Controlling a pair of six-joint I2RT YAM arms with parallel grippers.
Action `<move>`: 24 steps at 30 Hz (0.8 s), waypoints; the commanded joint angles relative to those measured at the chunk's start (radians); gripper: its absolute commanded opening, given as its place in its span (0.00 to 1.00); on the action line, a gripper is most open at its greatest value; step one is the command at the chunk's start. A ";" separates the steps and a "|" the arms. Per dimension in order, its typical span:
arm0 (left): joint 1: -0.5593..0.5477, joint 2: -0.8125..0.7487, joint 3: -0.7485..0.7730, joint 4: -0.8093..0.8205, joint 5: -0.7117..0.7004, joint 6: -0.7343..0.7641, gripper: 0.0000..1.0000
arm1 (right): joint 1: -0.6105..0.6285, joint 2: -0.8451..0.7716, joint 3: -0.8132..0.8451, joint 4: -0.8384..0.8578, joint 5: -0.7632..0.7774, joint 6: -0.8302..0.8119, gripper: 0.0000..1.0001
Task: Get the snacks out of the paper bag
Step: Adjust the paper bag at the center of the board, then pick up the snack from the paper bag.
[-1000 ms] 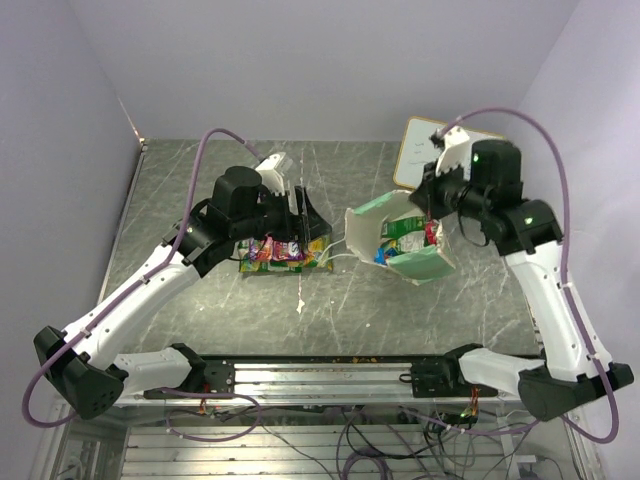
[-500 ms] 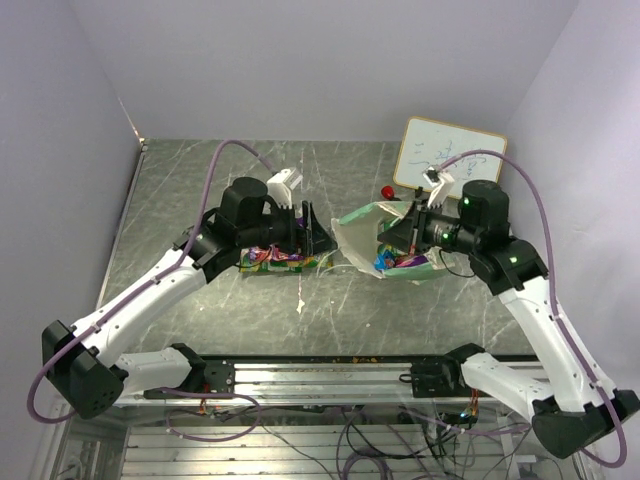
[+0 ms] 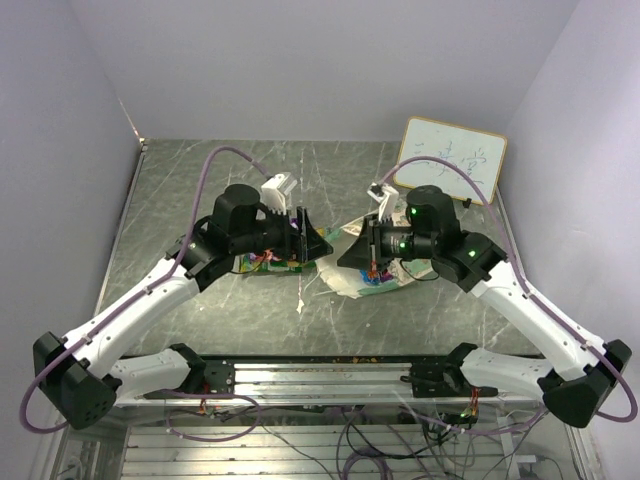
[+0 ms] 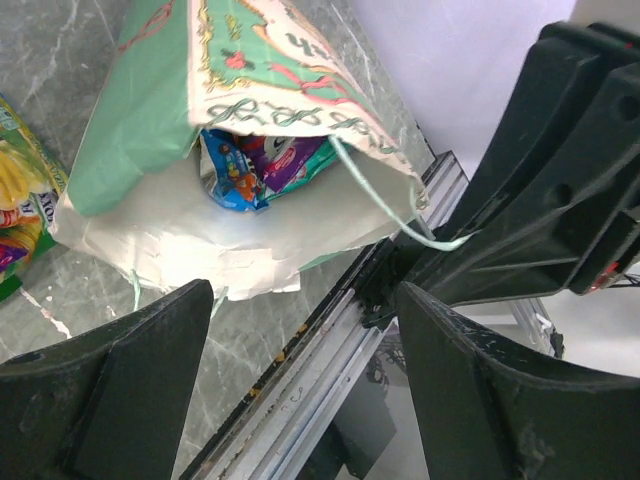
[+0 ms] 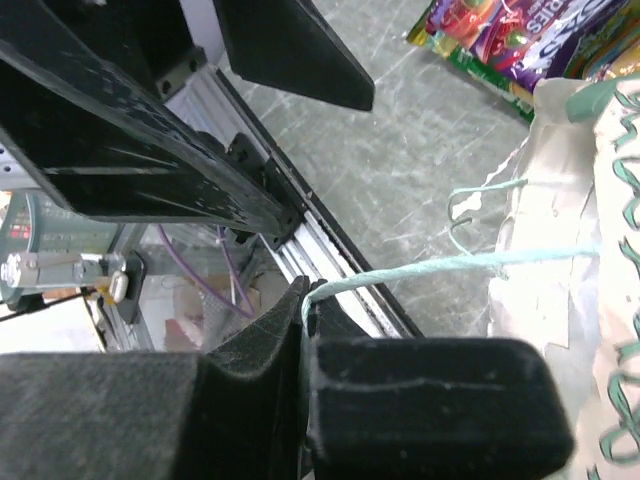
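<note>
The right claw is clenched on the cord, the left claw released; the paper bag lies just ahead of it, snacks inside its mouth. I'd hold the cord taut and reach in low

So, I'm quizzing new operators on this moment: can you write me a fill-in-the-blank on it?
The right end effector pinches the cord ____ of the bag.
The left end effector is ____.
The blue snack lies ____ the bag.
Missing: handle, open, inside.
</note>
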 commanded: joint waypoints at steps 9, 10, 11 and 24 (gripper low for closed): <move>-0.043 -0.133 -0.166 0.190 -0.034 -0.076 0.82 | 0.030 -0.058 0.023 0.028 0.165 0.044 0.00; -0.062 -0.138 -0.182 0.204 -0.056 -0.077 0.80 | 0.030 -0.052 0.032 0.019 0.166 0.040 0.00; -0.084 -0.140 -0.200 0.231 -0.082 -0.077 0.77 | 0.031 -0.049 0.039 0.011 0.171 0.037 0.00; -0.358 0.133 -0.297 0.528 -0.435 -0.018 0.39 | 0.030 -0.019 0.115 -0.035 0.220 0.063 0.00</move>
